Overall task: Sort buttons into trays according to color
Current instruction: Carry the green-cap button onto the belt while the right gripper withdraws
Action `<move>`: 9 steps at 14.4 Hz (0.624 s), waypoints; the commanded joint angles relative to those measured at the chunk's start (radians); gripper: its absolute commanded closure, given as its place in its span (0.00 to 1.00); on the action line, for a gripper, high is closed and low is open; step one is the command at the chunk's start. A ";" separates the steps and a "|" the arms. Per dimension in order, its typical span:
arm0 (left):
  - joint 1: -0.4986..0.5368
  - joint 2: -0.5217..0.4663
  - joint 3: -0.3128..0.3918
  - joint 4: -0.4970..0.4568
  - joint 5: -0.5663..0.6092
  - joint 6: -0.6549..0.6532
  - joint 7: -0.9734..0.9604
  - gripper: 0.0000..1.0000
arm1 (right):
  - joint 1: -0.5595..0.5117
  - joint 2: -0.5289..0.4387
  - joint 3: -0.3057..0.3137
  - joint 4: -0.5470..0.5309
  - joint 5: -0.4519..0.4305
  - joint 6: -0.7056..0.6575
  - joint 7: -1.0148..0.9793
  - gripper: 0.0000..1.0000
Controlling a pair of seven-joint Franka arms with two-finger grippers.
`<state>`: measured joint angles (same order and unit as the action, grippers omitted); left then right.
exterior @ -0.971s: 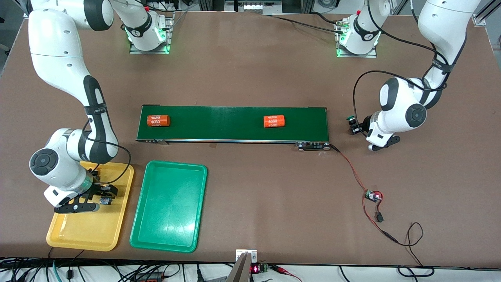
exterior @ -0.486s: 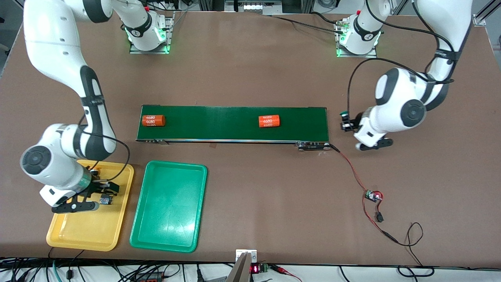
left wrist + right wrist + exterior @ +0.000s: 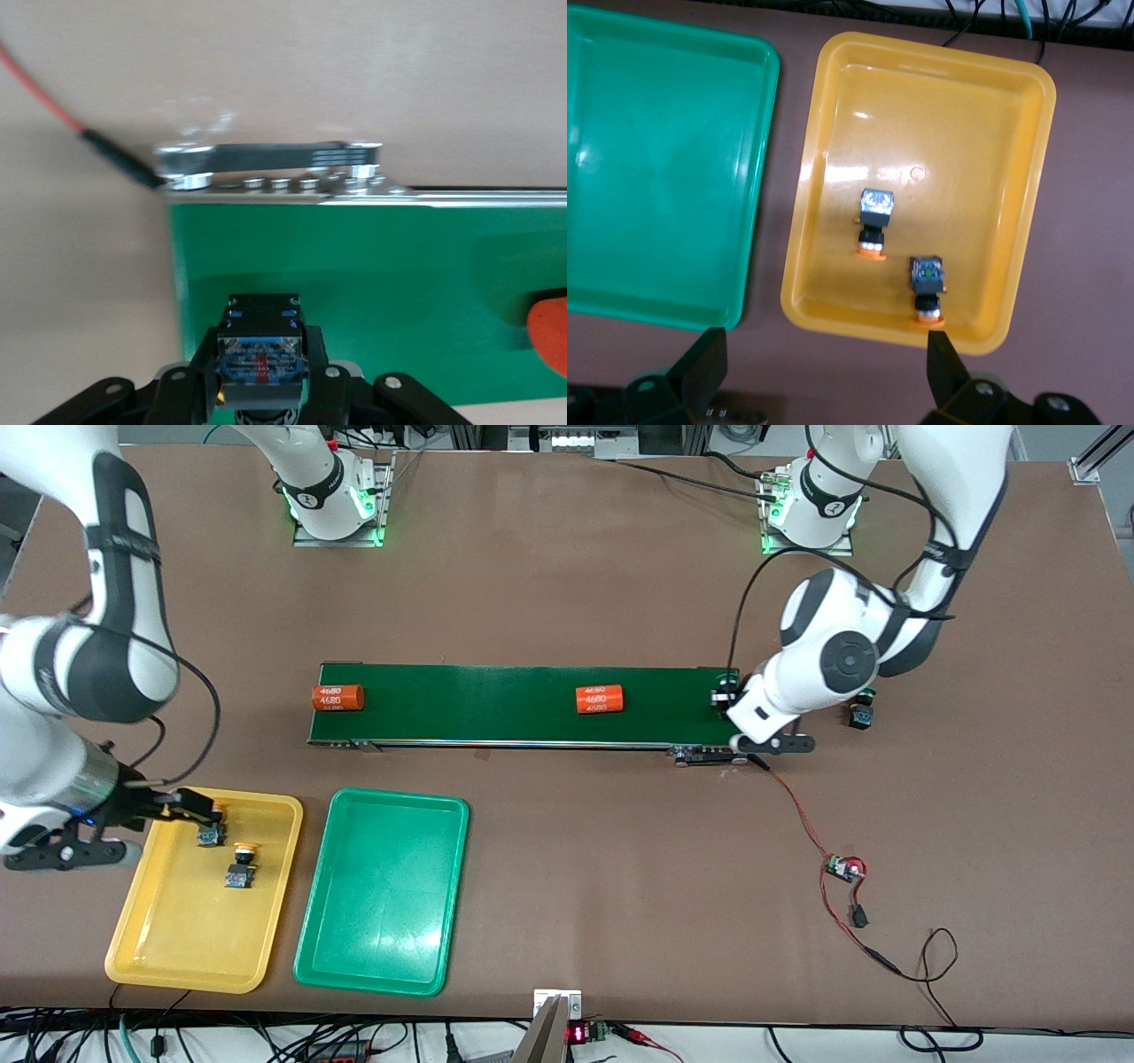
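Two yellow-capped buttons (image 3: 239, 865) (image 3: 209, 828) lay in the yellow tray (image 3: 168, 957), the empty green tray (image 3: 381, 957) beside it. The right tool (image 3: 190, 806) hung over that tray's farther edge, fingers spread apart. The left tool (image 3: 728, 701), clamped on a green-capped button (image 3: 262, 359), hovered over the conveyor belt's (image 3: 496, 700) end; another button (image 3: 859, 716) sat on the table (image 3: 576, 584) nearby.

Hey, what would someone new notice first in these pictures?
Probably the two bright shallow plastic trays near the front camera: the yellow tray already holds two yellow-capped push-buttons, the green tray beside it holds none. Next, the long dark-green conveyor belt carrying two orange cylinders, with the left gripper shut on a green-capped push-button over its end.
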<state>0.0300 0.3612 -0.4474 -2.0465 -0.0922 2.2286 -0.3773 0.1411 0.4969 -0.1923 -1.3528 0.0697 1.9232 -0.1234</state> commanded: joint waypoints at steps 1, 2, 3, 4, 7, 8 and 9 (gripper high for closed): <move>-0.018 0.048 -0.005 0.016 0.000 0.051 -0.009 0.68 | -0.005 -0.084 0.008 -0.028 0.016 -0.109 0.004 0.00; -0.028 0.051 -0.005 0.016 0.000 0.051 -0.011 0.31 | -0.008 -0.107 0.008 -0.028 0.015 -0.154 0.001 0.00; -0.028 0.050 -0.007 0.017 0.000 0.045 -0.009 0.00 | -0.014 -0.136 0.008 -0.028 0.015 -0.205 -0.005 0.00; -0.027 0.039 -0.007 0.020 -0.001 0.039 -0.012 0.00 | -0.020 -0.159 0.007 -0.026 0.010 -0.248 -0.009 0.00; -0.016 -0.043 0.007 0.029 -0.003 -0.036 -0.018 0.00 | -0.047 -0.198 0.007 -0.023 0.007 -0.351 -0.013 0.00; -0.013 -0.080 0.021 0.029 -0.003 -0.082 -0.017 0.00 | -0.054 -0.219 0.007 -0.020 0.005 -0.387 -0.013 0.00; -0.010 -0.106 0.045 0.037 -0.001 -0.124 -0.014 0.00 | -0.057 -0.230 0.008 -0.020 0.005 -0.404 -0.013 0.00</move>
<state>0.0128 0.3487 -0.4368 -2.0056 -0.0922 2.1935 -0.3871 0.0994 0.3084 -0.1942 -1.3537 0.0701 1.5606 -0.1267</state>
